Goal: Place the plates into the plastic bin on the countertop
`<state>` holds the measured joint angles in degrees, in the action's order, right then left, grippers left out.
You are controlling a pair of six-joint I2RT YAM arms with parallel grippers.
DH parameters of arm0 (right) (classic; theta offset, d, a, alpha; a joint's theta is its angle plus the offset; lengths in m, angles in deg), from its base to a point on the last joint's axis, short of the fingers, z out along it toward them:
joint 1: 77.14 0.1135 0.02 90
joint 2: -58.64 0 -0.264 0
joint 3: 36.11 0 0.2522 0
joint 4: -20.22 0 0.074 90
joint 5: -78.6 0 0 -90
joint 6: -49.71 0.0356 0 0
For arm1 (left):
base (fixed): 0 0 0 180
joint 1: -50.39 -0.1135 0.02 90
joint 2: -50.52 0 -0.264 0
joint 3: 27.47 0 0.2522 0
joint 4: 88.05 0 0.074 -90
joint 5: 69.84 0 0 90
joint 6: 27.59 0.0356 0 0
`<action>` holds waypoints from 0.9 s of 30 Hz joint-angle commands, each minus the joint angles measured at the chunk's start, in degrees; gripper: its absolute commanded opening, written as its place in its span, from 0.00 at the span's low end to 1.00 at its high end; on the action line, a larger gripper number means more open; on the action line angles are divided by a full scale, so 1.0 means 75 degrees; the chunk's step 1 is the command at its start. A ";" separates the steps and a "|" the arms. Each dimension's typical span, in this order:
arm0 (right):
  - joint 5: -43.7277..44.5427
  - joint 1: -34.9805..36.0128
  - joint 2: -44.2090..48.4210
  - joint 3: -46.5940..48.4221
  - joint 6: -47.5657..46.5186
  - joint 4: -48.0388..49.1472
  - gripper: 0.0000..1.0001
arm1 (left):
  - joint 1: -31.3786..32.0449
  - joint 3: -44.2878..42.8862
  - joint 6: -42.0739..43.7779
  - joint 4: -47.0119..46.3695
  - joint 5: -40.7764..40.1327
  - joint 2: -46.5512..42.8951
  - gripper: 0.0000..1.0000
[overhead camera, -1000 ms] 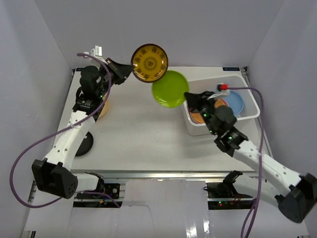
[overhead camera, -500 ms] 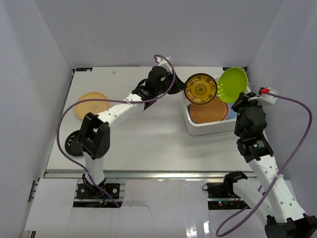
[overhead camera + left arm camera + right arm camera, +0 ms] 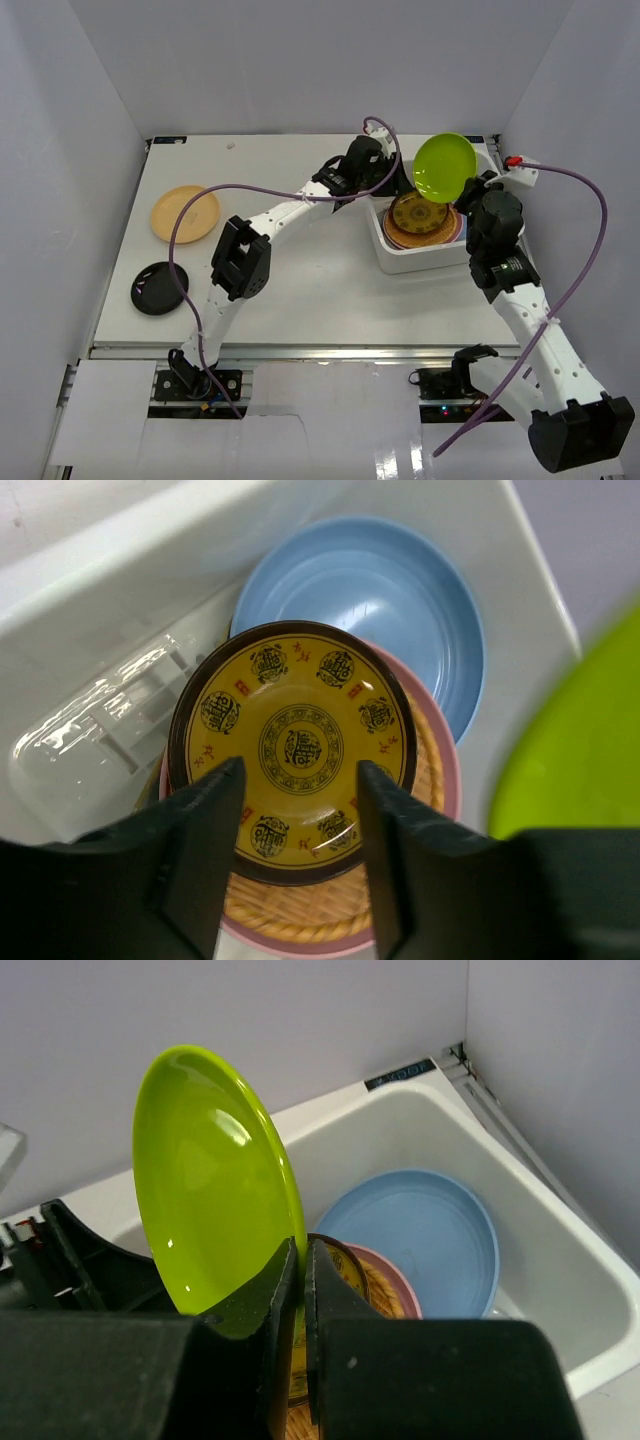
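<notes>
The white plastic bin (image 3: 400,262) stands at the countertop's (image 3: 300,280) right rear. Inside it a black-and-yellow plate (image 3: 300,710) lies on a woven tan plate (image 3: 300,905), which rests on a pink plate (image 3: 445,770). A blue plate (image 3: 380,600) lies beside them. My left gripper (image 3: 298,772) hovers open just above the black-and-yellow plate, touching nothing. My right gripper (image 3: 301,1250) is shut on the rim of a lime green plate (image 3: 205,1180), held upright over the bin (image 3: 560,1260). From above, the lime plate (image 3: 445,165) hangs over the bin's far side.
A yellow-orange plate (image 3: 184,212) and a black plate (image 3: 159,287) lie on the countertop's left side. The enclosure's back and right walls stand close to the bin. Purple cables loop from both arms.
My left gripper has opened and let go of the black-and-yellow plate, which now lies on the stack in the bin. The right arm has shifted the lime plate over the bin.
</notes>
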<state>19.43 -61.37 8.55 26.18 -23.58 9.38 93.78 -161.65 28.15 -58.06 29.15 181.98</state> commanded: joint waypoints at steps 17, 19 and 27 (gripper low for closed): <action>-0.3442 -0.1599 -0.2192 -0.0659 0.1323 0.0361 0.08 | 0.0003 0.2072 0.1896 -0.0429 -0.3001 -0.4247 0.98; -0.3385 -0.1599 -0.2228 -0.0694 0.1381 0.0338 0.13 | -0.0195 0.3325 0.1862 -0.0534 -0.3822 -0.5161 0.98; -0.5009 -0.1587 -0.1713 -0.0296 0.1627 0.0722 0.96 | -0.4551 0.7101 -0.0235 -0.0231 -0.1848 -0.7249 0.98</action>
<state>-9.57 -73.32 -7.43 20.61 -12.41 10.03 69.70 -114.53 32.77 -64.25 9.40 127.64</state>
